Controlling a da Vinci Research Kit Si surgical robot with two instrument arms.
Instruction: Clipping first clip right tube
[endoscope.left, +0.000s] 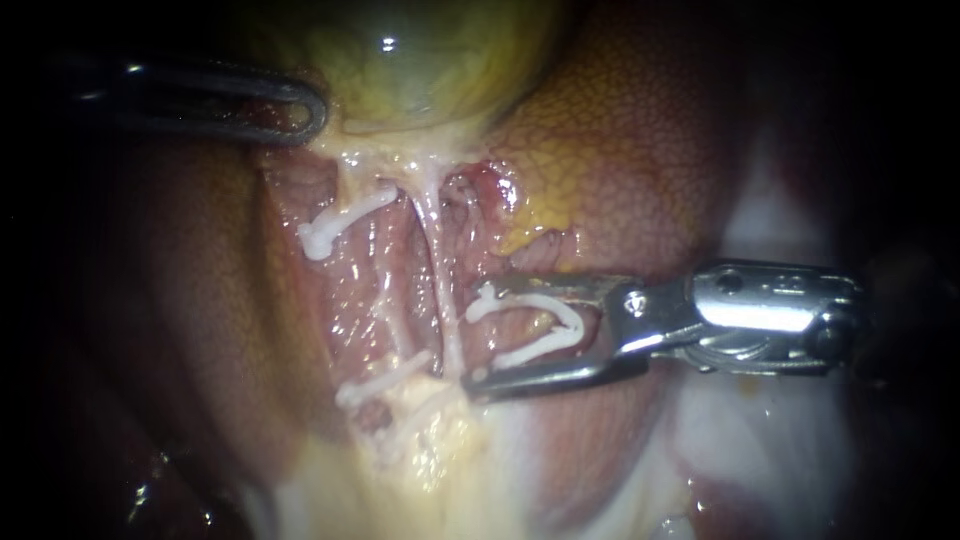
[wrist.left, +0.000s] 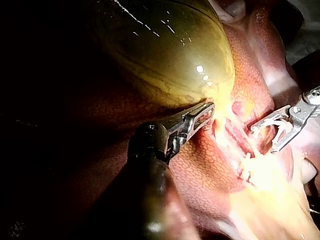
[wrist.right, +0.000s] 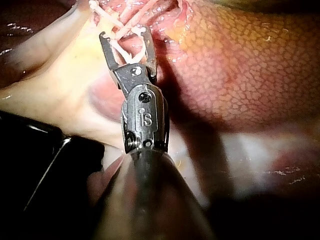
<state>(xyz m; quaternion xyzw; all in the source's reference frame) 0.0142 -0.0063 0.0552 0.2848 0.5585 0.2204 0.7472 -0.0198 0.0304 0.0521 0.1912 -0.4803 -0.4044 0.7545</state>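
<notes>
The liver (endoscope.left: 640, 180) spreads around the gallbladder (endoscope.left: 420, 70), whose neck my left instrument (endoscope.left: 300, 112) appears to grip, jaws nearly together. My right instrument (endoscope.left: 480, 340) carries an open white clip (endoscope.left: 560, 318) in wide-spread jaws, just beside the right tube (endoscope.left: 438, 270). That tube is bare. The clip is neither around it nor squeezed closed yet.

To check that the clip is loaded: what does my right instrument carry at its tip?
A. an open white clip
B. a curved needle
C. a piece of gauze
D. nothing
A: a white clip sits, still open, in the tip of the right instrument, just beside the right tube.
</notes>
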